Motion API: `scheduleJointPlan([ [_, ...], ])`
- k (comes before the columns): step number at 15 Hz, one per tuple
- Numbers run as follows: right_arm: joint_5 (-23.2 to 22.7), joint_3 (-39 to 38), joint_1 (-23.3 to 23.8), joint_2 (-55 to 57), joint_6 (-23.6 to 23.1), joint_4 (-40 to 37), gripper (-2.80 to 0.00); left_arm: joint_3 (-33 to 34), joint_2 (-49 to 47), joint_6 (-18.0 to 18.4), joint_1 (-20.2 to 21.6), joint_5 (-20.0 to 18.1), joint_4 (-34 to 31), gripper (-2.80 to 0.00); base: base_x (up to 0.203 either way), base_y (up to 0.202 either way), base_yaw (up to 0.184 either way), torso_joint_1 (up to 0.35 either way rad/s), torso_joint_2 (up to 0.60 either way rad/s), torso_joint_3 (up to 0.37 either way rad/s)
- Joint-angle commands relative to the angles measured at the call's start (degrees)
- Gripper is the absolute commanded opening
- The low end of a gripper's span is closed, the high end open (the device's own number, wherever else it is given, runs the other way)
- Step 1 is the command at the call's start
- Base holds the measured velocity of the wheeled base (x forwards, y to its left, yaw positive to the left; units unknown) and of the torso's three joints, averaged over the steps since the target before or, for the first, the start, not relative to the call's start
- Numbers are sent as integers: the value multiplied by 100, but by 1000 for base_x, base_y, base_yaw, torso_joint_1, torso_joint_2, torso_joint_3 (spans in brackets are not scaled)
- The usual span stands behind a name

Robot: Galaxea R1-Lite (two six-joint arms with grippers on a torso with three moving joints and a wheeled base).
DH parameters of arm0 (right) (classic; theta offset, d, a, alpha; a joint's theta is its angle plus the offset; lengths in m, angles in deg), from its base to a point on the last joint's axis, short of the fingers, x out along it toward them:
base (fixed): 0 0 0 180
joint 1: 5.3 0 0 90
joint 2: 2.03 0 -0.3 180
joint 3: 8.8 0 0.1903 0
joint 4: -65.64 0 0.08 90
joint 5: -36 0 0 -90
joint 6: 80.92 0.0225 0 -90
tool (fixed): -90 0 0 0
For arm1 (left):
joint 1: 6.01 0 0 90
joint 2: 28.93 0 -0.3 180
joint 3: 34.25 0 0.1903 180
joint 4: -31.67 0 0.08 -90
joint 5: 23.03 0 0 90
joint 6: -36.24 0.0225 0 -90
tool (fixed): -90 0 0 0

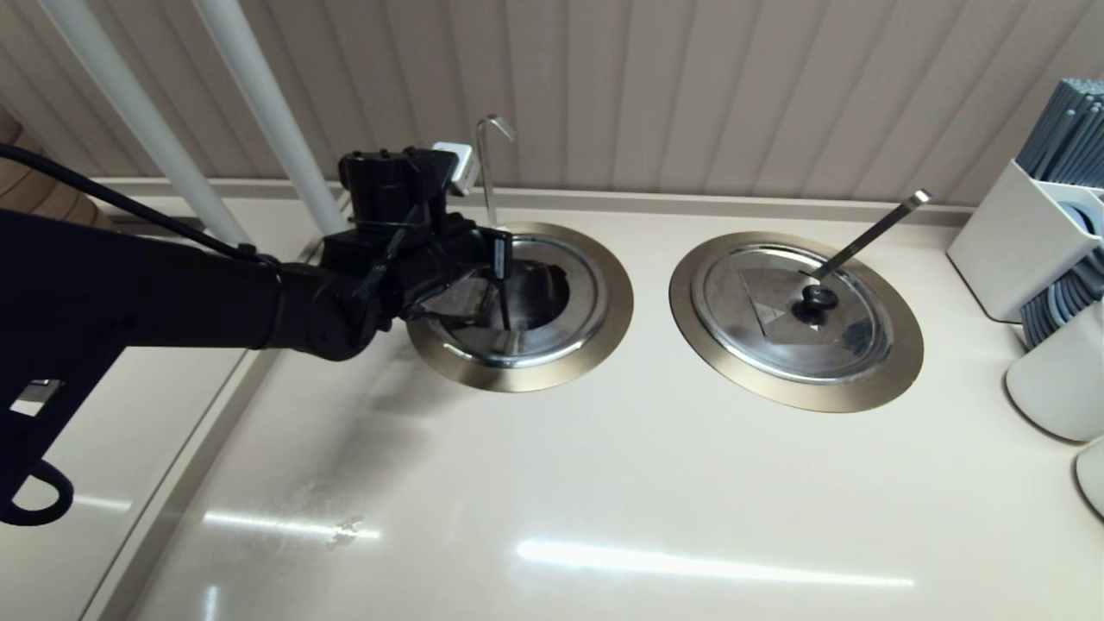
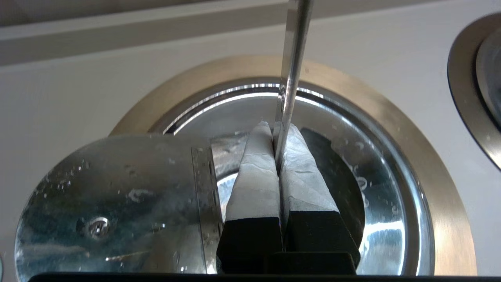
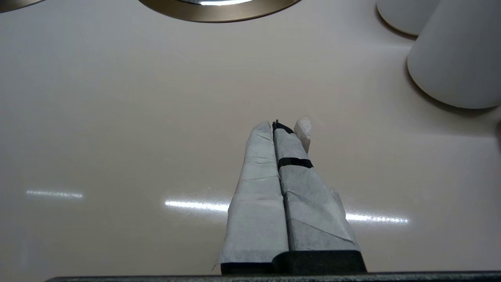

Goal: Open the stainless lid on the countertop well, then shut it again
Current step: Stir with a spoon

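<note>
The countertop well (image 1: pixel 604 336) at centre left stands open, dark inside, with its bronze rim ring (image 2: pixel 442 196) bare. The stainless lid (image 1: pixel 457 300) is tilted up over the well's left side, its shiny underside (image 2: pixel 117 196) beside my left fingers. My left gripper (image 1: pixel 498 259) reaches over the well, shut (image 2: pixel 276 129). The thin hook-ended ladle handle (image 1: pixel 483 164) rises from the well and runs into the slit at the fingertips (image 2: pixel 291 58); whether they pinch it is unclear. My right gripper (image 3: pixel 274 125) is shut over bare counter, out of the head view.
A second ringed well to the right keeps its lid (image 1: pixel 793 345) on, with a flat square-ended ladle handle (image 1: pixel 871 233). White containers (image 1: pixel 1018 250) and a white cup (image 1: pixel 1056 379) stand at the right edge. The wall runs close behind, and white poles (image 1: pixel 259 112) rise at back left.
</note>
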Motion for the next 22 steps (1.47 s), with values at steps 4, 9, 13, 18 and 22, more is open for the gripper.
scheduleJointPlan([
  [4, -1, 0, 0, 9, 1, -5, -280, -516, -593, -346, -345, 355, 619, -280, 0, 0, 0, 0, 0, 0],
  [9, -1, 0, 0, 9, 1, -3, -280, -460, -246, -975, -376, 425, -359, -280, 0, 0, 0, 0, 0, 0],
  [13, -1, 0, 0, 9, 1, 2, -280, -513, -256, -354, -320, 536, -952, -280, 0, 0, 0, 0, 0, 0],
  [18, -1, 0, 0, 9, 1, 2, -280, -1169, -670, 271, -314, 1166, -958, -280, 0, 0, 0, 0, 0, 0],
  [22, -1, 0, 0, 9, 1, 2, -280, -2040, -1342, 518, -323, 1436, -1004, -280, 0, 0, 0, 0, 0, 0],
])
